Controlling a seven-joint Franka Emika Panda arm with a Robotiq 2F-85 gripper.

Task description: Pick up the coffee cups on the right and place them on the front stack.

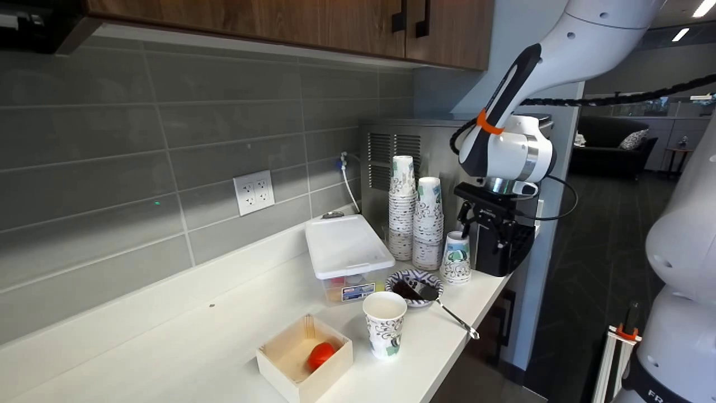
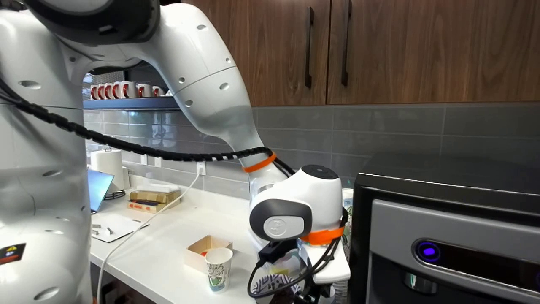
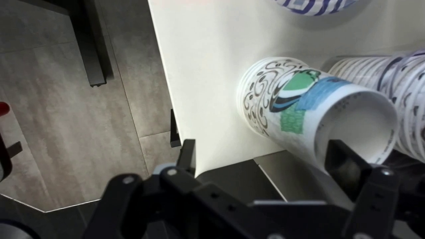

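coffee cups [image 1: 456,260]: smooth paper | front stack [image 1: 428,224]: paper | box [image 1: 330,373]: wood | tub lid [image 1: 345,246]: plastic | wall tiles [image 1: 229,126]: glossy

cups [image 1: 457,260]: right of front stack [image 1: 428,229] in an exterior view
utensil [image 1: 429,292]: partly in bowl [image 1: 414,274]
box [image 1: 330,374]: on counter [image 1: 196,347]

Wood-grain upper cabinets [image 1: 279,25] hang above a grey tiled backsplash [image 1: 84,184] (a white four-socket outlet [image 1: 254,193] set into it) and a white countertop [image 1: 168,347]. Far right in an exterior view, past a pale blue wall [image 1: 520,28], a black sofa [image 1: 601,154] with a patterned cushion [image 1: 634,140] stands on dark flooring [image 1: 576,240], ceiling lights [image 1: 705,8] lit above.
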